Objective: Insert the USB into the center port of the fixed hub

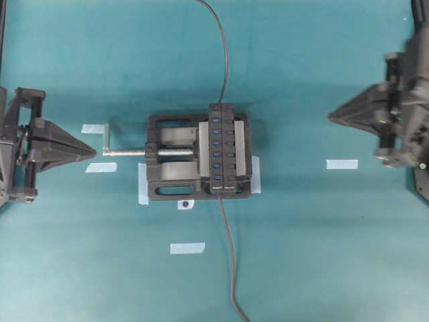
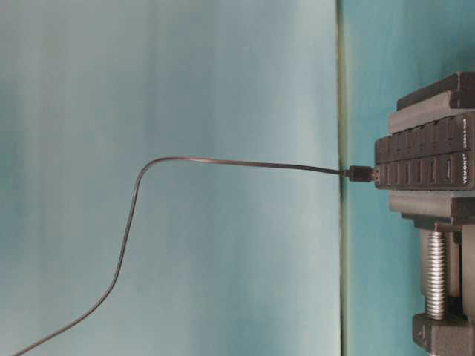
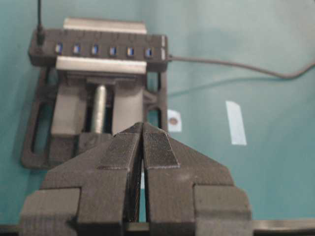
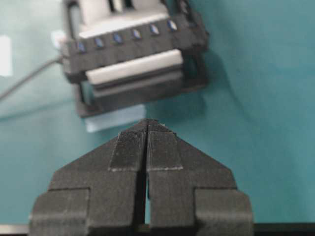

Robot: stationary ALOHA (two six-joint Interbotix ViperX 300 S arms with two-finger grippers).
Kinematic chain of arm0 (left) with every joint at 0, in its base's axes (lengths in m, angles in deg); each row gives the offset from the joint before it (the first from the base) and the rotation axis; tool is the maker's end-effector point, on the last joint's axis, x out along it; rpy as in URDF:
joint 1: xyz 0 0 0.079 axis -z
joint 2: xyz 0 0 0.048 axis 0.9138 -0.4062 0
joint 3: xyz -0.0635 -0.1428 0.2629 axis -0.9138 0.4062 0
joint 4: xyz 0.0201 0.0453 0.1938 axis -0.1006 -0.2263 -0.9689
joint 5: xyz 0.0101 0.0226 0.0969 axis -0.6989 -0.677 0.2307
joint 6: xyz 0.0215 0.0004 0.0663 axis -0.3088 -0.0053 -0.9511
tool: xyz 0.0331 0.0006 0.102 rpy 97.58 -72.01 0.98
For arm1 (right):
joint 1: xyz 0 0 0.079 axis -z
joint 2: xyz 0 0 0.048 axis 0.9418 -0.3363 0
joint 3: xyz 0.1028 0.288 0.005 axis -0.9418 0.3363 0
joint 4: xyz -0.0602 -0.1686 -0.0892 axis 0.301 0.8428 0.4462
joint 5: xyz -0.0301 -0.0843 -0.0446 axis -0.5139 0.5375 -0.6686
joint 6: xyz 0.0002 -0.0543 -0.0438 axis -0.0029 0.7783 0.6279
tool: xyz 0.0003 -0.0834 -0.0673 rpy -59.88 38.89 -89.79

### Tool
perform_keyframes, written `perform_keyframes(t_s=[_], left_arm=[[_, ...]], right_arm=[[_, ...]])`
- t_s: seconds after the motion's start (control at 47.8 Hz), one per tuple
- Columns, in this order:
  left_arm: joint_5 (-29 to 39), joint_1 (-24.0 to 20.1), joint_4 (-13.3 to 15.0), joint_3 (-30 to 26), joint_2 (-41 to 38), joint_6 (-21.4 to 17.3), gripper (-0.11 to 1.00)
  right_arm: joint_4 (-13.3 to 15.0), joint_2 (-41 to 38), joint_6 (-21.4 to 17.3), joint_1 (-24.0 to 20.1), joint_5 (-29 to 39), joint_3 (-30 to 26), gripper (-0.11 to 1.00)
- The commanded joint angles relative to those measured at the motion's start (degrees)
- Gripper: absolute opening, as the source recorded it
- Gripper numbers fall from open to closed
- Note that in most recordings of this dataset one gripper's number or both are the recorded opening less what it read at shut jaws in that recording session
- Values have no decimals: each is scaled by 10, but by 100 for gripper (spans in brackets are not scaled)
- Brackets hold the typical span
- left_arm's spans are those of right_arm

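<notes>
USB [image 2: 361,173] well apart from both pincers

Cable [image 2: 133,215] ends cropped, center port perhaps blurred

1. Fixed hub [image 1: 223,149]: black bar carrying a row of blue ports, white lettering at one end.
2. Vise [image 1: 175,157]: black body, pale grey jaw faces, silver screw [image 1: 127,152].
3. Table cover [image 1: 322,255]: plain teal.
4. Tape strips [image 1: 187,248]: light blue.
5. USB [image 2: 361,173]: black plug on thin dark-grey cable.
6. Left gripper [image 3: 142,129] and right gripper [image 4: 148,123]: black with finely ribbed pads.
</notes>
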Motion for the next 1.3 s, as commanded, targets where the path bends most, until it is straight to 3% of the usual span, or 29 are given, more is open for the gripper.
perform_keyframes(t_s=[0.0,0.355,0.899,1.276], left_arm=[[0,7,-1,-19,-7,-1,0],[1,13,-1,-23,-11,-2,0],[11,13,-1,-27,-11,-2,0],[17,13,-1,-27,-16,-2,0]], right_arm=[[5,-17,-1,10,1,-26,-2],[6,-93,11,40,-11,-60,-2],[6,-236,103,41,-54,-135,-2],[7,-324,113,46,-59,-179,-2]])
